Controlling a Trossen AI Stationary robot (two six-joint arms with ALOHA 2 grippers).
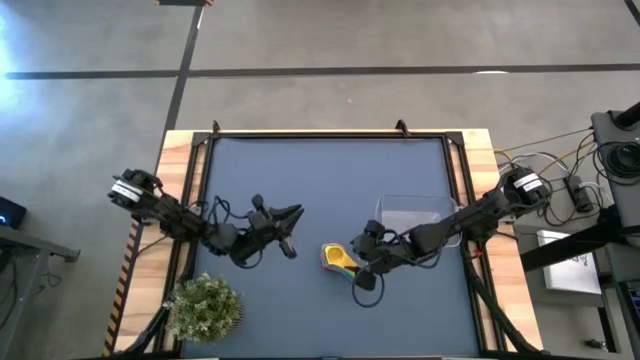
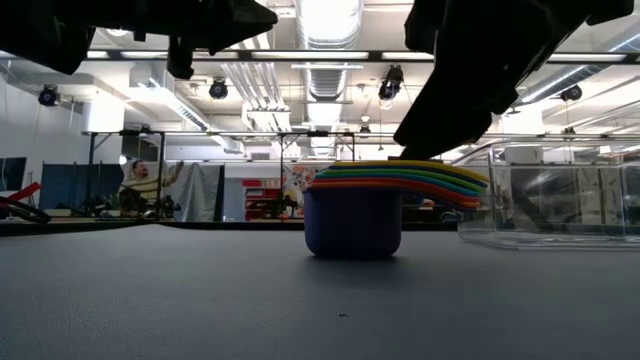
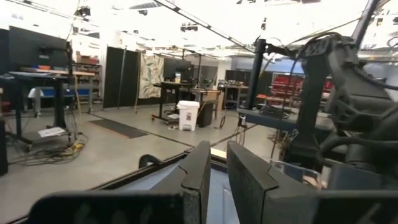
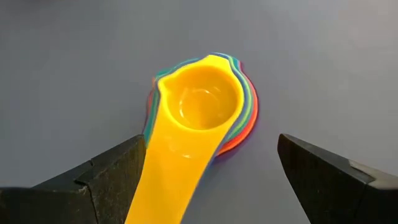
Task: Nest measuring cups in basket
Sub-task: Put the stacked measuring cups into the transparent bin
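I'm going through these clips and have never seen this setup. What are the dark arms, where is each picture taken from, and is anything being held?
These are two robot arms at a table, each ending in a two-finger pincer. One picture looks straight down, one looks level across the tabletop, and one comes from each arm's wrist. On the dark mat sits a stack of nested measuring cups, the yellow one on top and a blue one at the bottom. Beside it stands a clear basket with no cups in it, and a potted plant is at the near left corner. The right pincer hangs open over the stack, its fingers either side of the yellow handle, gripping nothing. The left pincer waits off to the left, nearly shut and empty.
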